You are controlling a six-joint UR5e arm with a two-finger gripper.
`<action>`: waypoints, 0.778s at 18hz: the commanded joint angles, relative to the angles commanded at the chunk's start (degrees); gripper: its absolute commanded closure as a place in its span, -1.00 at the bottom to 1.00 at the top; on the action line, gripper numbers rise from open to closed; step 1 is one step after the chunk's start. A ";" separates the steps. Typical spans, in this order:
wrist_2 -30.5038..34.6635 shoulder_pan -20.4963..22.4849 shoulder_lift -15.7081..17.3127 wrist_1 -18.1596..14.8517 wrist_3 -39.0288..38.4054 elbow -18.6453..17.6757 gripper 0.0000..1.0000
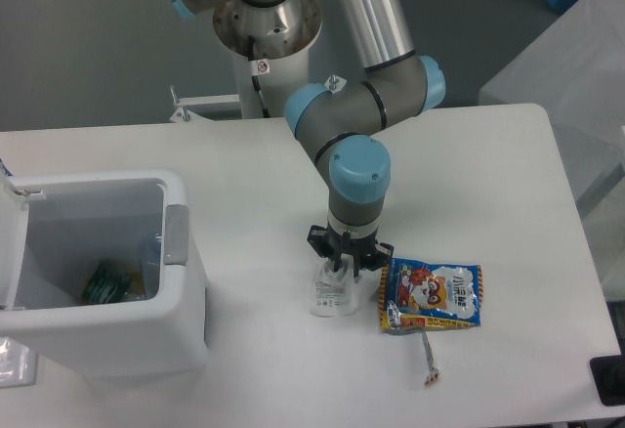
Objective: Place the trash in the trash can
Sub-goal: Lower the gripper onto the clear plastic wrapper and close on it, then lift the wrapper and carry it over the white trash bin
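Observation:
A whitish translucent pouch (pixel 330 297) lies on the white table just right of centre. My gripper (pixel 344 268) points straight down onto its upper end, and its fingers are drawn together on the pouch. Beside it on the right lies a blue-and-orange cartoon snack packet (pixel 433 296). A thin short stick (pixel 429 358) lies just below that packet. The boxy white trash can (pixel 186 296) stands at the left with a grey latch tab (pixel 177 234). Its lid (pixel 10 242) is swung open, and green trash (pixel 101 283) shows inside.
The arm's base (pixel 266 27) stands at the back centre of the table. A translucent box (pixel 576 66) sits off the table's right rear corner. A black object (pixel 607 381) juts in at the bottom right edge.

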 joint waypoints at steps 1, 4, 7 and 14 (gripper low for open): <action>0.00 0.00 0.09 0.00 0.00 0.00 0.74; -0.09 0.09 0.18 -0.09 0.26 0.17 0.85; -0.44 0.26 0.70 -0.35 0.62 0.79 0.86; -2.28 0.70 4.21 -0.70 0.70 4.56 0.86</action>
